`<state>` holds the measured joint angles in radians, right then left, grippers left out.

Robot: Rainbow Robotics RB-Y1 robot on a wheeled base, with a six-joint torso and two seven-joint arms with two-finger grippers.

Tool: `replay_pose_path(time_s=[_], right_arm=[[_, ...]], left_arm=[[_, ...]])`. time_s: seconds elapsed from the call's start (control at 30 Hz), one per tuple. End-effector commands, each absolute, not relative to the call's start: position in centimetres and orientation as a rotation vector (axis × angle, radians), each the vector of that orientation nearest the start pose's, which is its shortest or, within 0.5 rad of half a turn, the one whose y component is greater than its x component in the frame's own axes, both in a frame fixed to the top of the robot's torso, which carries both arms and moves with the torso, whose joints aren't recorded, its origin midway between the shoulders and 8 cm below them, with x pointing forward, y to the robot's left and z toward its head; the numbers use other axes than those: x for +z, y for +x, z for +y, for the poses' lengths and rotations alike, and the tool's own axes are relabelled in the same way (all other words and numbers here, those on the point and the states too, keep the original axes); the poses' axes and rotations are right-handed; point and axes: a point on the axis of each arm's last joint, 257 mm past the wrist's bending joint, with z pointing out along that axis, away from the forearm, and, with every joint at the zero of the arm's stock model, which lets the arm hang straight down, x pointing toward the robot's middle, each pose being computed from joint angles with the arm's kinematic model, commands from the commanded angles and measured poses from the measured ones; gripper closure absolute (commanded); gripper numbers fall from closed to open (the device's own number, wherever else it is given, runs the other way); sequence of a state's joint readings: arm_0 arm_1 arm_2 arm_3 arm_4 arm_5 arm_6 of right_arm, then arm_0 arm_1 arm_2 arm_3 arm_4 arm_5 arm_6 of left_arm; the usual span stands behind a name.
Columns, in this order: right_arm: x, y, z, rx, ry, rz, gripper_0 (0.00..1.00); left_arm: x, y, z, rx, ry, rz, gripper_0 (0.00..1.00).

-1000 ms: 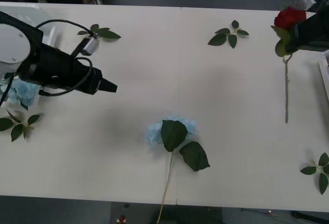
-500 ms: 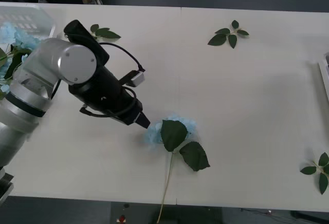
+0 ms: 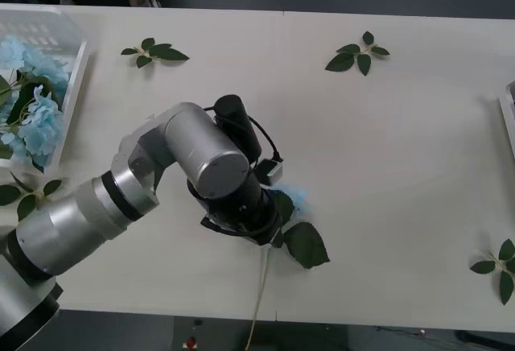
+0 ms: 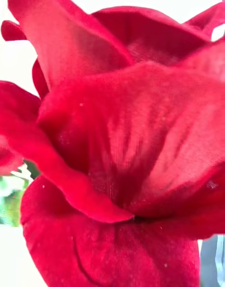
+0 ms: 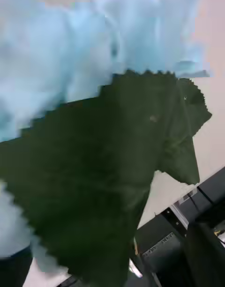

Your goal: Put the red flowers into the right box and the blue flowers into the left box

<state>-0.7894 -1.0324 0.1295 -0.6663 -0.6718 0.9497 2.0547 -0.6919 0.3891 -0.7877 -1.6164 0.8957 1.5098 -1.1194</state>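
left tool [image 3: 269,226] on table's one blue flower [image 3: 296,198], grip unclear | left box [image 3: 71,85]: two blue | one red flower [image 4: 122,142]

Open tabletop [image 3: 386,166] between leaf sprigs [image 3: 357,53], left arm [image 3: 145,190] over the near-centre blue flower [image 3: 299,198].

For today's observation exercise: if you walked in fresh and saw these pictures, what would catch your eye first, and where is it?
The big silver left arm sprawls across the middle of the white table, its tool end down over a pale blue flower near the front edge. At the table's far left, the left box already holds blue flowers. In the right wrist view, a deep red rose sits right up against the camera.
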Motion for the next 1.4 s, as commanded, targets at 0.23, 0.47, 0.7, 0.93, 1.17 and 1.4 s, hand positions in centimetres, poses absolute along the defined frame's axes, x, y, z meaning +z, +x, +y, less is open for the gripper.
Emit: replay_pose_path(time_s=[0.23,0.47,0.7,0.93,1.17,1.4], right_arm=[[-15.8,52.2,-70.2,-0.801,-0.173,2.437,0.66],[-15.8,52.5,-69.7,-0.776,-0.175,2.433,0.28],[-15.9,54.0,-65.9,-0.621,-0.200,2.437,0.25],[-15.0,56.2,-59.5,-0.500,-0.434,2.415,0.17],[-12.3,57.4,-51.4,-0.343,-0.819,2.298,0.16],[-10.3,56.7,-44.6,-0.109,-1.059,2.130,0.16]], left_arm=[[-36.0,37.8,-2.0,-0.369,0.696,2.898,0.07],[-38.9,40.0,-1.8,-0.261,0.705,2.816,0.08],[-39.4,40.8,-1.0,-0.177,0.752,2.768,0.08],[-39.0,42.5,0.0,-0.056,0.882,2.665,0.43],[-38.6,43.6,0.0,-0.023,0.891,2.615,1.00],[-37.1,44.3,-0.5,-0.038,0.891,2.575,1.00]])
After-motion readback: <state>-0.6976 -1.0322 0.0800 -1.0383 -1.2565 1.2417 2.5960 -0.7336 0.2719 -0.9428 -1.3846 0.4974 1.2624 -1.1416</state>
